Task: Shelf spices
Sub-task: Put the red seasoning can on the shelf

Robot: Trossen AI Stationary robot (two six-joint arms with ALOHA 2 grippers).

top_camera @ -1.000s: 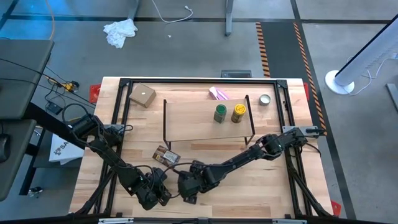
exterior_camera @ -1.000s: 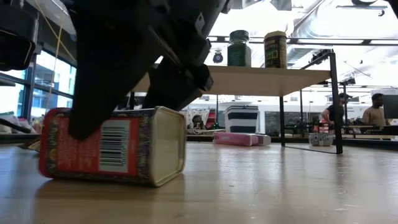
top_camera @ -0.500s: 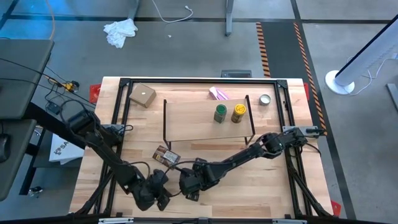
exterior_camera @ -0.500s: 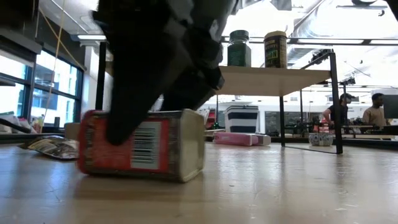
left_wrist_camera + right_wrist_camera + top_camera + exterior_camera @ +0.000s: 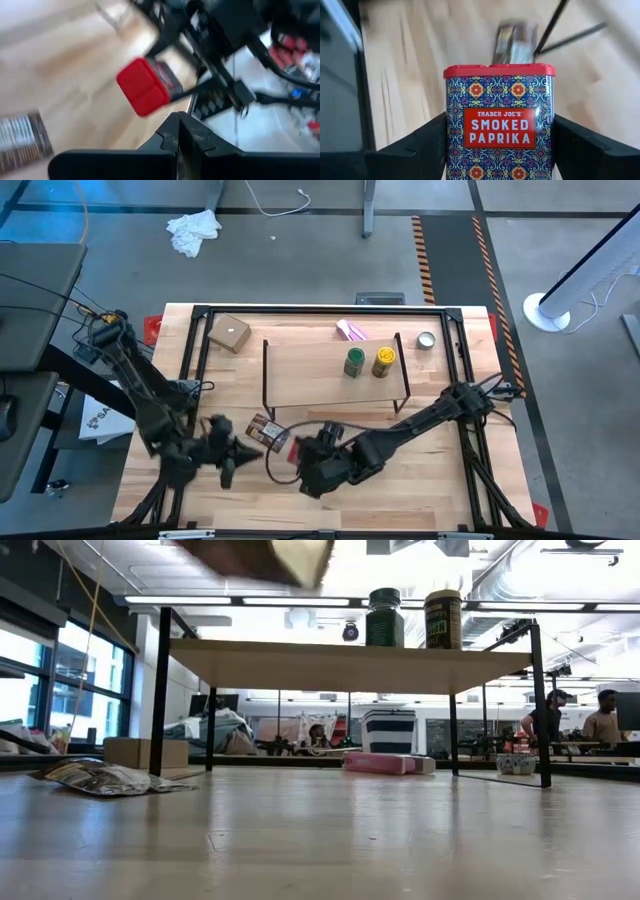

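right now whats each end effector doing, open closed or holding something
Left end effector: closed, holding nothing, over the wooden table's front left.
Right end effector: closed on the red-lidded, patterned smoked paprika tin, lifted off the table.

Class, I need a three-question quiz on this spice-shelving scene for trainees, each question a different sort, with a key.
1. True or false: the paprika tin is lifted clear of the table.
2. How many jars stand on the shelf?
3. Which end effector holds the tin: A, left end effector, or B, right end effector?
Key: 1 true; 2 two, the green-lidded jar and the yellow jar; 3 B.
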